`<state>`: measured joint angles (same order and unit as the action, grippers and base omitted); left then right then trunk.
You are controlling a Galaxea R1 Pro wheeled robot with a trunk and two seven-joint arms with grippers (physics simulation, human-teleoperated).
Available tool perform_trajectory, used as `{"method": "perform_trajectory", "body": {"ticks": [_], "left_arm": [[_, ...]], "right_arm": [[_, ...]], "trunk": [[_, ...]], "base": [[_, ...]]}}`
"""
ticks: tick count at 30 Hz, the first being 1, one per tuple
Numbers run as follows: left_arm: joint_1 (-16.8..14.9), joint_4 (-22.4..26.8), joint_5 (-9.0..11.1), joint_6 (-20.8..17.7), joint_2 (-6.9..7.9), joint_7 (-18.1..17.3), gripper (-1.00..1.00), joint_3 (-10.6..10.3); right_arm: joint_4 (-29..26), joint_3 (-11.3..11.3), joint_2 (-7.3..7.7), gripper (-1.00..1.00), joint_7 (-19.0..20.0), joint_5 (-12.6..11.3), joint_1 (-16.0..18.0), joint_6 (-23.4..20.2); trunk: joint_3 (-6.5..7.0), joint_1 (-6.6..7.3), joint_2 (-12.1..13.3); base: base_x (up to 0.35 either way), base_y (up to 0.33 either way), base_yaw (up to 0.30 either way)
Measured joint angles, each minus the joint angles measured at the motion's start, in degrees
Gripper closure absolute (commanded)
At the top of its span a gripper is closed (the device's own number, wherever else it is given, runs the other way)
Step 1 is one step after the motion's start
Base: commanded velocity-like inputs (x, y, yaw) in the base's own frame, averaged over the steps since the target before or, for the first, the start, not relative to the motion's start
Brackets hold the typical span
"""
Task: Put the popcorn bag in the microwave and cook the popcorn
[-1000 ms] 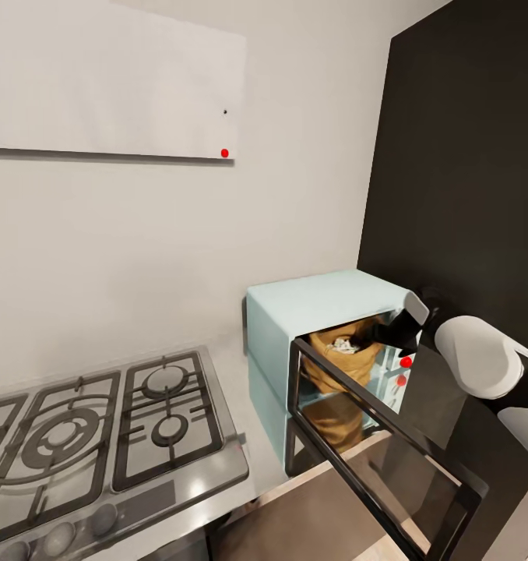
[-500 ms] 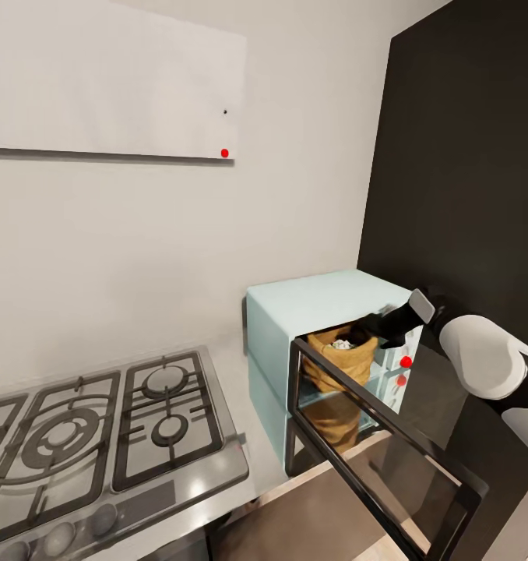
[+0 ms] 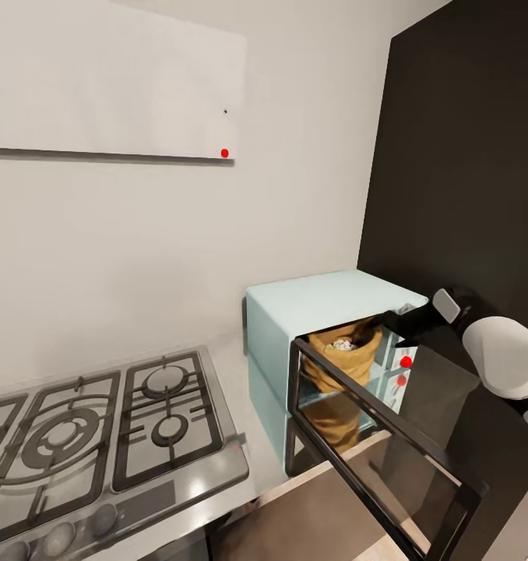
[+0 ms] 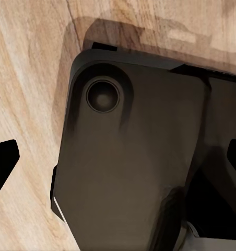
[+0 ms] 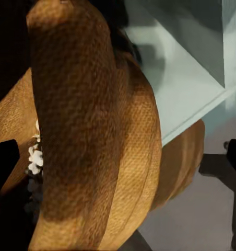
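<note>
Smooth grey stainless-steel countertop (image 3: pixel 241 389) against a pale wall, tall black panel (image 3: pixel 459 156) at its right end. Steel gas hob with grey grates (image 3: pixel 100 436) along the left part, white wall cabinet (image 3: pixel 108 78) overhead. Pale mint-blue box microwave (image 3: pixel 311 304) at the countertop's right end, its dark glass door (image 3: pixel 388 452) swung open toward the front. Inside, upright on the cavity floor: squat tan-orange burlap popcorn bag (image 3: pixel 343 360), whitish popcorn (image 3: pixel 343 344) heaped in its mouth. Right gripper (image 3: pixel 382 321) at the bag's rolled rim, fingers spread wide, clasping nothing. Left gripper (image 4: pixel 118 157) spread too, over wood floor (image 4: pixel 24 78).
</note>
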<state>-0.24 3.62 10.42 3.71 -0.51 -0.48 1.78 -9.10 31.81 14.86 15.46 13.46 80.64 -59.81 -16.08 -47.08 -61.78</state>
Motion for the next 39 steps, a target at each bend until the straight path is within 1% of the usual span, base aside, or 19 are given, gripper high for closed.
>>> {"method": "perform_trajectory", "body": {"ticks": [3, 7, 8, 10, 12, 15, 18, 19, 22, 23, 24, 26, 28, 30, 32, 34, 36, 38, 39], "left_arm": [[0.0, 0.0, 0.0, 0.0, 0.0, 0.0, -1.0, 0.0], [0.0, 0.0, 0.0, 0.0, 0.0, 0.0, -1.0, 0.0], [0.0, 0.0, 0.0, 0.0, 0.0, 0.0, -1.0, 0.0], [0.0, 0.0, 0.0, 0.0, 0.0, 0.0, -1.0, 0.0], [0.0, 0.0, 0.0, 0.0, 0.0, 0.0, -1.0, 0.0], [0.0, 0.0, 0.0, 0.0, 0.0, 0.0, -1.0, 0.0], [0.0, 0.0, 0.0, 0.0, 0.0, 0.0, -1.0, 0.0], [0.0, 0.0, 0.0, 0.0, 0.0, 0.0, -1.0, 0.0], [0.0, 0.0, 0.0, 0.0, 0.0, 0.0, -1.0, -0.1], [0.0, 0.0, 0.0, 0.0, 0.0, 0.0, -1.0, -0.1], [0.0, 0.0, 0.0, 0.0, 0.0, 0.0, -1.0, -0.1], [0.0, 0.0, 0.0, 0.0, 0.0, 0.1, -1.0, -0.1], [0.0, 0.0, 0.0, 0.0, 0.0, 0.1, -1.0, -0.1], [0.0, 0.0, 0.0, 0.0, 0.0, 0.2, -1.0, -0.1], [0.0, 0.0, 0.0, 0.0, -0.01, 0.2, -1.0, -0.1], [0.0, 0.0, 0.0, 0.0, 0.0, 0.2, -1.0, -0.2], [0.0, 0.0, -0.1, 0.0, 0.0, 0.2, -1.0, -0.2], [0.0, 0.1, -0.1, 0.0, 0.0, 0.2, -1.0, -0.2], [0.0, 0.1, -0.1, 0.0, 0.0, 0.2, -1.0, -0.1]], "right_arm": [[-1.6, 0.0, 1.25, -1.0, 0.0, 0.1, 0.0, 0.0], [-6.5, 0.0, 3.35, -1.0, 0.0, -0.2, 0.0, 0.0], [-8.1, -0.1, 3.83, -1.0, 0.0, -1.0, 0.0, 0.0], [-11.4, -0.7, 4.37, -1.0, 0.0, -3.9, 0.0, 0.0], [-15.2, -3.0, 4.92, -1.0, 0.0, -6.0, 0.0, 0.0], [-19.4, -8.6, 5.9, -1.0, -0.2, -9.5, 0.0, 0.0], [-20.1, -13.2, 6.69, -1.0, -0.6, -10.1, -0.4, 0.0], [-20.3, -14.6, 6.78, -1.0, -0.6, -10.0, -1.6, 0.0], [-20.6, -22.6, 6.87, -1.0, -0.5, -9.9, -9.7, 0.0], [-20.6, -24.5, 6.98, -1.0, -0.3, -9.9, -12.1, 0.0], [-20.6, -25.6, 7.23, -1.0, -0.2, -9.9, -14.5, 0.0], [-20.9, -26.5, 7.81, -1.0, -0.1, -9.8, -17.6, 0.0], [-23.3, -26.8, 9.7, -1.0, 0.2, -9.8, -19.6, 0.0], [-25.8, -26.8, 10.69, -1.0, 1.8, -10.0, -21.4, 0.0], [-29.8, -26.8, 11.51, -1.0, 4.3, -9.9, -24.7, 0.0], [-32.2, -26.8, 12.93, -1.0, 6.4, -9.9, -26.6, 0.0], [-33.0, -26.8, 14.58, -1.0, 10.5, -9.8, -28.5, 0.0], [-33.2, -26.9, 16.78, -1.0, 17.0, -9.6, -31.4, 0.1], [-33.2, -26.9, 18.04, -1.0, 21.3, -9.4, -33.2, 4.1]], "trunk": [[0.0, 0.0, 0.0], [0.0, 0.0, 0.0], [0.0, 0.0, 0.0], [0.0, 0.0, 0.0], [0.0, 0.0, 0.0], [0.0, 0.0, 0.0], [0.0, 0.0, 0.0], [-0.01, 0.0, 0.0], [-0.02, -0.01, 0.0], [-0.02, 0.0, 0.0], [-0.02, 0.0, 0.0], [-0.01, 0.0, 0.0], [0.0, 0.0, 0.0], [0.0, 0.0, 0.0], [0.0, 0.0, 0.0], [0.0, 0.0, 0.0], [0.0, 0.0, 0.0], [-0.01, 0.0, 0.0], [-0.01, 0.0, 0.0]], "base": [[0.0, 0.0, 0.0], [0.0, 0.0, 0.0], [0.0, 0.0, 0.0], [0.0, 0.0, 0.0], [0.0, 0.0, 0.0], [0.0, 0.0, 0.0], [0.0, 0.0, 0.0], [0.0, 0.0, 0.0], [0.0, 0.0, 0.0], [0.0, 0.0, 0.0], [0.0, 0.0, 0.0], [0.0, 0.0, 0.0], [0.0, 0.0, 0.0], [0.0, 0.0, 0.0], [0.0, 0.0, 0.0], [0.0, 0.0, 0.0], [0.0, 0.0, 0.0], [0.0, 0.0, 0.0], [0.0, 0.0, 0.0]]}}
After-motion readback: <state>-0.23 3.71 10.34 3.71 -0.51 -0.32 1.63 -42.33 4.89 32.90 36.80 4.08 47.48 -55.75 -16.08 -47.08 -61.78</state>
